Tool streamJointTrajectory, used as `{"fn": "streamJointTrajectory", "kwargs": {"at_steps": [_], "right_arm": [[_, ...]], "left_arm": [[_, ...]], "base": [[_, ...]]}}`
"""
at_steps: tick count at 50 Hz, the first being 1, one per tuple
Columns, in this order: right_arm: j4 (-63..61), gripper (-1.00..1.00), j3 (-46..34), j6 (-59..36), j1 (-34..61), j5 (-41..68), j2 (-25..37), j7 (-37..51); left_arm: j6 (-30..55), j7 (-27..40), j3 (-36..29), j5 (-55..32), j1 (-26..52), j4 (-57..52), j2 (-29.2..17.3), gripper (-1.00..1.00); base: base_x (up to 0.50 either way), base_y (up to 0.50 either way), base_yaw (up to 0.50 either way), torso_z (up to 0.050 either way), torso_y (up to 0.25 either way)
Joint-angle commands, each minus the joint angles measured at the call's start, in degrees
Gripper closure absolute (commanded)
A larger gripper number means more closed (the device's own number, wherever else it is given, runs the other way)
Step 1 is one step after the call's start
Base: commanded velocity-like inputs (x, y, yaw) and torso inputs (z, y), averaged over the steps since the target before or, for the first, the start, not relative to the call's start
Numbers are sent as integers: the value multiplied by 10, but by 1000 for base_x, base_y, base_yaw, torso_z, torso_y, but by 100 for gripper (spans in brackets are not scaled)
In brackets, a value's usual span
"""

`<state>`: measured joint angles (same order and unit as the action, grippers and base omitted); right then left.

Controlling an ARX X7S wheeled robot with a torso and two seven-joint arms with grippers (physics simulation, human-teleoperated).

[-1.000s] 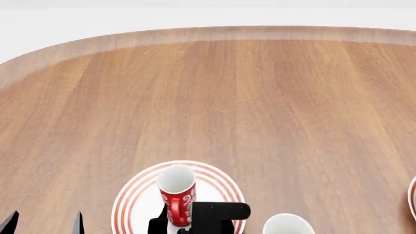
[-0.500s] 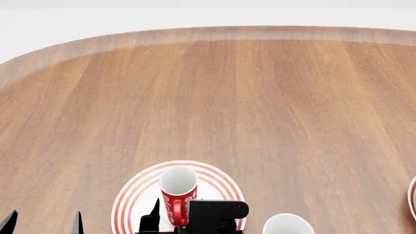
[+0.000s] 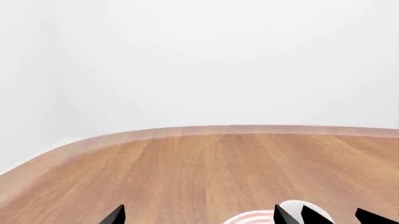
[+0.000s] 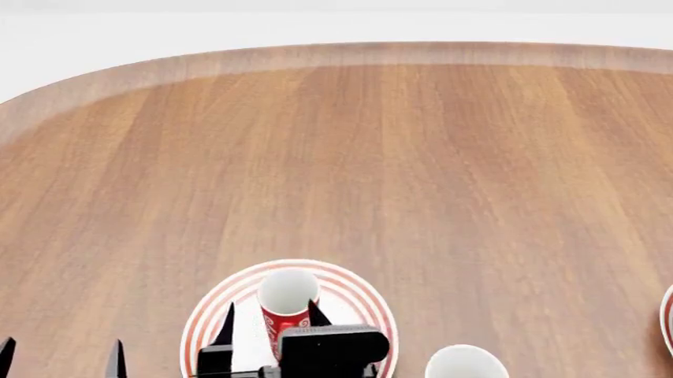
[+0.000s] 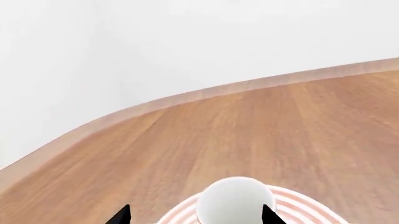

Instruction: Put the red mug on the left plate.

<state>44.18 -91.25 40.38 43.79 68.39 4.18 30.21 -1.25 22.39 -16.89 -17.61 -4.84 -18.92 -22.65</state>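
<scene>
The red mug [image 4: 284, 315] with white swirls stands upright on the left plate [image 4: 363, 303], a white plate with red rings. My right gripper [image 4: 270, 321] is open around the mug, one finger on each side, the mug closer to the right-hand finger. In the right wrist view the mug's white mouth [image 5: 234, 201] sits between the black fingertips [image 5: 121, 216], over the ringed plate [image 5: 302, 207]. My left gripper [image 4: 60, 356] is open and holds nothing at the bottom left. In the left wrist view it [image 3: 199, 217] frames bare wood, with the plate [image 3: 252, 218] and mug [image 3: 305, 211] off to one side.
A plain white mug [image 4: 466, 364] stands on the wooden table [image 4: 399, 173] just right of the left plate. The rim of a second ringed plate [image 4: 667, 315] shows at the right edge. The table's rounded far edge [image 4: 347, 53] runs across the back.
My right gripper has opened and let go of the red mug, its fingers now spread on both sides. The mug stayed upright on the plate. The left gripper moved slightly to the left.
</scene>
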Motion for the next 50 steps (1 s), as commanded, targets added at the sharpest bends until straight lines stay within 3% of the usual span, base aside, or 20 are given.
{"fn": "streamJointTrajectory", "kwargs": {"at_steps": [1, 4, 5, 6, 14, 16, 50], "right_arm": [[-115, -100, -20, 20, 9, -74, 51, 102], [-115, -100, -19, 19, 9, -75, 51, 101], [-201, -100, -32, 11, 29, -161, 123, 187], [-277, -100, -33, 7, 32, -182, 130, 240], [-302, -100, -32, 2, 34, -202, 142, 260], [-392, -100, -36, -12, 38, -266, 184, 326], [-680, -100, -46, -165, 42, -469, 268, 493]], "left_arm": [[1, 7, 1, 3, -14, -33, -10, -100], [1, 8, 1, 2, -14, -33, -10, -100], [0, 14, 5, 8, -30, -67, -21, -100], [1, 14, 6, 7, -32, -70, -22, -100], [0, 17, 7, 6, -36, -79, -25, -100], [-4, 22, 14, 5, -55, -114, -36, -100], [-44, 40, 39, 16, -141, -239, -76, -100]], "base": [[0, 0, 0, 0, 0], [0, 0, 0, 0, 0], [0, 0, 0, 0, 0], [0, 0, 0, 0, 0], [0, 0, 0, 0, 0], [0, 0, 0, 0, 0], [0, 0, 0, 0, 0]]}}
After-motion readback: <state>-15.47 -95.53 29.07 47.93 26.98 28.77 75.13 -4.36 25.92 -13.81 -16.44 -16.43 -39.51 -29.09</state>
